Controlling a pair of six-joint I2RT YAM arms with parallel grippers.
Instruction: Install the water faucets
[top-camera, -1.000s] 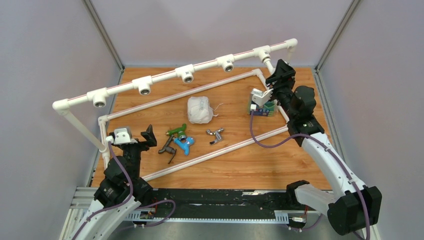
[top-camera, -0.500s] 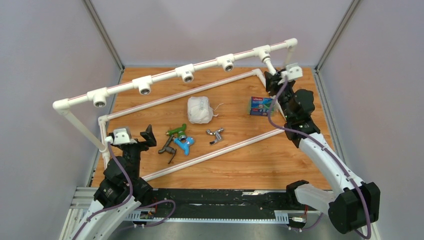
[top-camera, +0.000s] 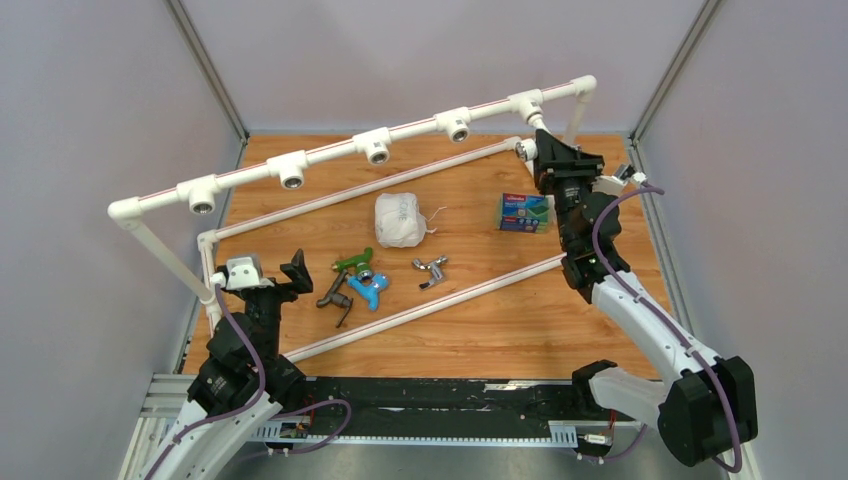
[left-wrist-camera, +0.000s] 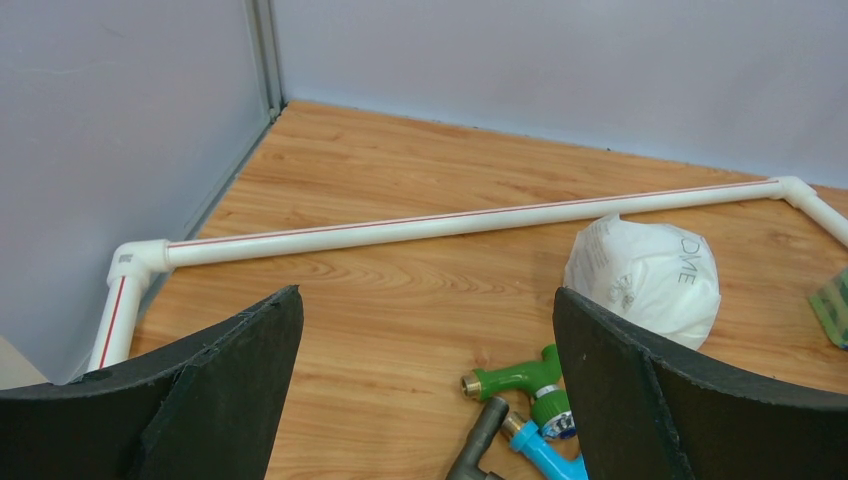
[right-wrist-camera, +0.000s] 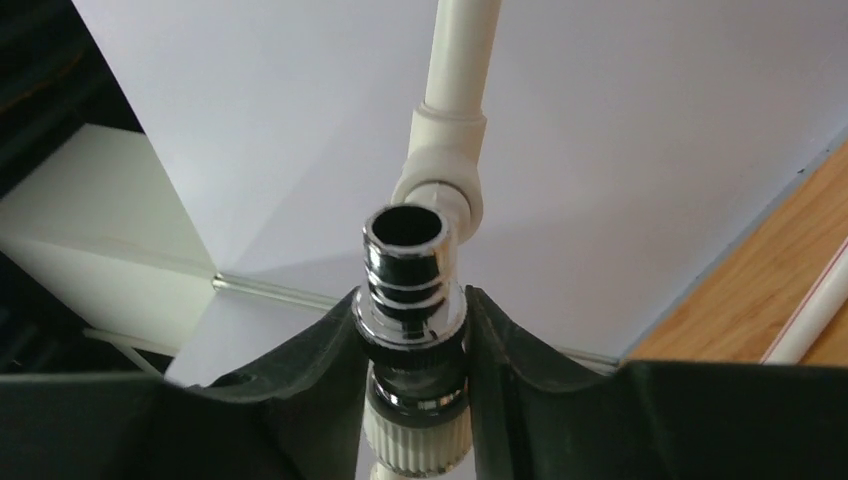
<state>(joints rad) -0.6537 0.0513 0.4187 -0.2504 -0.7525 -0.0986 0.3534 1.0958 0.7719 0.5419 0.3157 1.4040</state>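
Note:
My right gripper (top-camera: 538, 152) is shut on the white faucet (right-wrist-camera: 412, 290), which has a chrome spout and a ribbed white collar. It holds it in the air just below the rightmost tee (top-camera: 525, 103) of the raised white pipe rail. A pipe tee (right-wrist-camera: 440, 185) shows behind the spout. The green faucet (top-camera: 350, 262), blue faucet (top-camera: 368, 288), dark grey faucet (top-camera: 335, 297) and chrome faucet (top-camera: 430, 270) lie on the wooden table. My left gripper (top-camera: 280, 275) is open and empty just left of them. Its wrist view shows the green (left-wrist-camera: 525, 380), blue (left-wrist-camera: 548, 458) and grey (left-wrist-camera: 478, 448) ones.
The raised rail (top-camera: 330, 152) carries several open tees. Lower white pipes (top-camera: 430, 305) run across the table. A white plastic bag (top-camera: 400, 220) lies mid-table, and a small coloured box (top-camera: 524, 212) sits near my right arm. Grey walls close in both sides.
My right gripper has stayed by the rightmost tee, rolling its wrist over. The left arm has not moved.

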